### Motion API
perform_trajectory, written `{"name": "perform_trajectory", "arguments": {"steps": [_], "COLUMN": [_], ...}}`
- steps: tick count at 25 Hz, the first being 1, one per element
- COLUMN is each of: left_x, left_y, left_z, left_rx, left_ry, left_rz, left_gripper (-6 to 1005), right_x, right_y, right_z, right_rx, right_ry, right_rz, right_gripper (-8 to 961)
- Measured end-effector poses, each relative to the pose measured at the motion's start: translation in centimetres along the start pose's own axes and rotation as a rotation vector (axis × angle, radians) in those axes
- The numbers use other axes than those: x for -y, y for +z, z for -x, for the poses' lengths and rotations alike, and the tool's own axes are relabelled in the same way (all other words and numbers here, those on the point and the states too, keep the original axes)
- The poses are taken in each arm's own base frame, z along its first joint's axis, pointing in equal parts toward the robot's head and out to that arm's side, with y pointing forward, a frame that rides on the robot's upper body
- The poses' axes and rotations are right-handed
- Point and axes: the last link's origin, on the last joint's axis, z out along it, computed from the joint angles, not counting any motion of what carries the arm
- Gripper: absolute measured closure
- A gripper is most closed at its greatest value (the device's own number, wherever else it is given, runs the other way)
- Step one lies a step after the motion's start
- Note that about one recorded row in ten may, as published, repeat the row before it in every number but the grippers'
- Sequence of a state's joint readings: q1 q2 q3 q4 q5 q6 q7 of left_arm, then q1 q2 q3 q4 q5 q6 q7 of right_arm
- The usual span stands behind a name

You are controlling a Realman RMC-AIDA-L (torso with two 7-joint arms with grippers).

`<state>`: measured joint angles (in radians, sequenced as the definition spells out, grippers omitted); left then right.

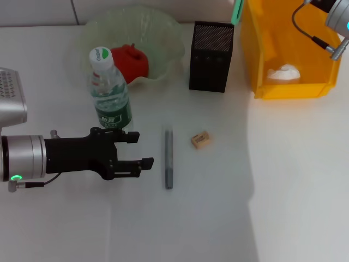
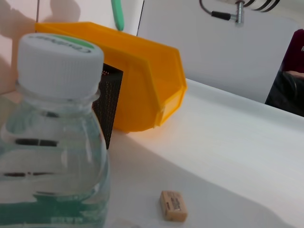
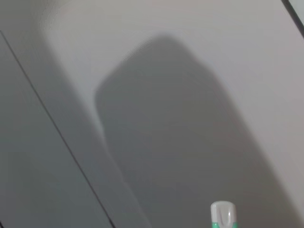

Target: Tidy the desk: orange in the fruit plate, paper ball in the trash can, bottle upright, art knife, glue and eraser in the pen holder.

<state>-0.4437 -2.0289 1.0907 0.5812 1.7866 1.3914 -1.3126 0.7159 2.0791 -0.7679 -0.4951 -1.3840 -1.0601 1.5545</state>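
The water bottle (image 1: 109, 90) stands upright with a white cap and green label; it fills the near side of the left wrist view (image 2: 52, 142). My left gripper (image 1: 139, 149) is open and empty, low over the table just in front of the bottle. The grey art knife (image 1: 168, 158) lies on the table beyond its fingertips. The tan eraser (image 1: 200, 140) lies farther right, also in the left wrist view (image 2: 173, 205). A green glue stick (image 1: 237, 11) hangs in from the top edge above the black mesh pen holder (image 1: 212, 57). My right arm (image 1: 335, 19) is at the top right.
A red-orange fruit (image 1: 130, 61) lies in the pale green fruit plate (image 1: 163, 33) behind the bottle. A white paper ball (image 1: 283, 72) lies in the yellow bin (image 1: 256, 60) right of the pen holder. A grey device (image 1: 11, 98) sits at the left edge.
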Motion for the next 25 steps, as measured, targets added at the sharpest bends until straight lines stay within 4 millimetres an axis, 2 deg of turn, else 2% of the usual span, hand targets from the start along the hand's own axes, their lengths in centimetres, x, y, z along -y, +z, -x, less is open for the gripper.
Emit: {"name": "perform_trajectory", "arguments": {"steps": [4,9,15,18,20,23,25], "left_x": [-0.1,-0.2,-0.1,-0.1,-0.1,-0.2,-0.3], "left_y": [0.0,0.1,0.0,0.0,0.0,-0.1,-0.2], "left_z": [0.0,0.0,0.0,0.0,0.0,0.1,0.1], "left_rx": [-0.004,-0.004,-0.001,0.000,0.000,-0.001,-0.005], "left_ry": [-0.009,-0.009,-0.009,-0.009,-0.009,-0.012,-0.014], "left_rz": [0.009,0.011,0.009,0.008,0.009,0.010,0.014], "left_gripper": [229,229,229,229,229,229,229], "right_x": [0.3,0.2,0.1,0.0,0.0,-0.3,-0.5], "right_y": [1.4,1.7,0.8,-0.3,-1.6,-4.5,-5.1], "right_z": [-1.3,-1.9,-2.0,-1.4,-0.7,1.5,2.0], "right_rx": [-0.048,-0.079,-0.080,-0.051,-0.020,0.023,0.020], "right_ry": [0.004,-0.009,-0.004,-0.015,-0.021,-0.043,-0.050], "right_rz": [-0.061,-0.056,-0.027,0.004,0.032,0.082,0.095], "right_gripper": [662,640,614,601,503,355,278]}}
